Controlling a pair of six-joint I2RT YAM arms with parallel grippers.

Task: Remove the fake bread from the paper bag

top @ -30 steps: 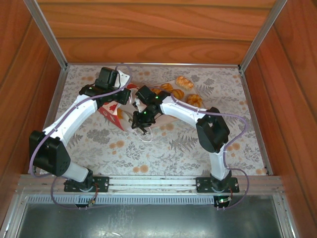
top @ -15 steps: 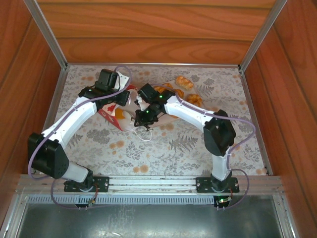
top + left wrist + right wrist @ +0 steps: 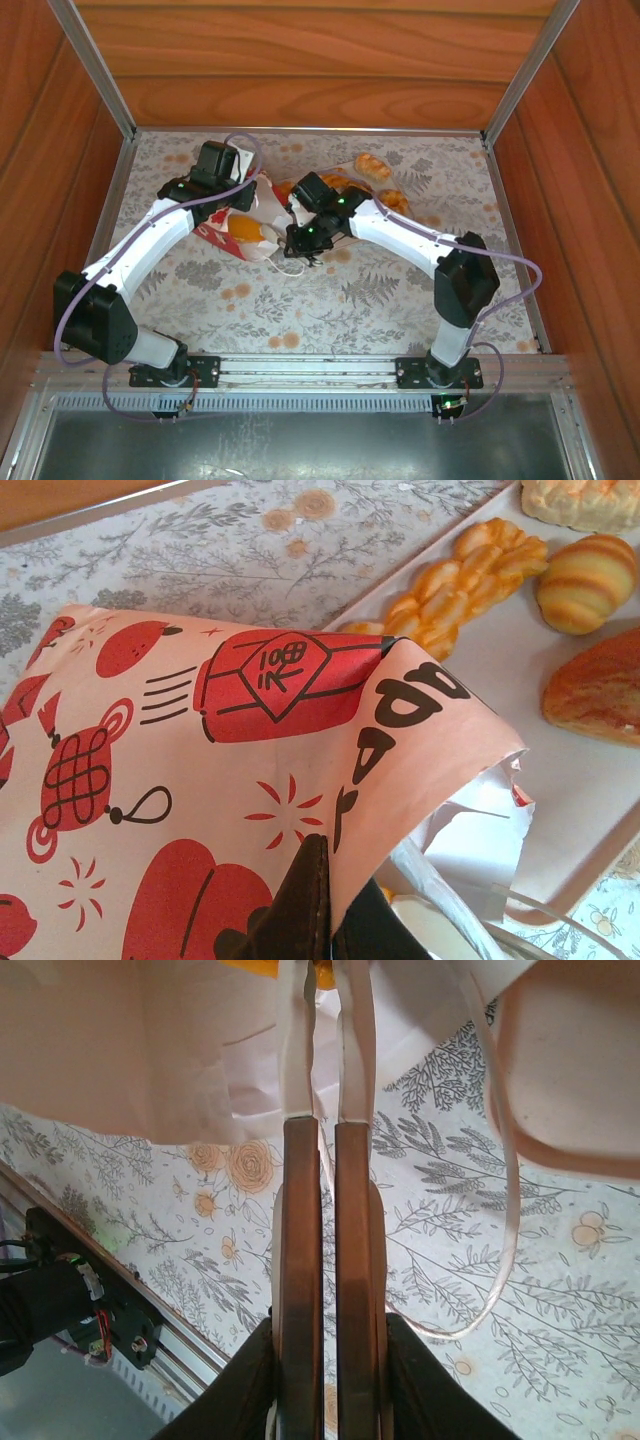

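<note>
Tongs (white-tipped), pinched — inside right pincer [image 3: 326, 1125]

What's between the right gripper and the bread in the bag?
Only the tongs: the right gripper is shut on them, with orange bread showing just behind their white tips.

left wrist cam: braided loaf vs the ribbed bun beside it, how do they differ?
The braided loaf is long, twisted strands, lying slantwise, one end meeting the paper bag; the ribbed bun is short, rounded, clear of the bag. Both are glossy golden-orange and lie on the pale tray.
</note>
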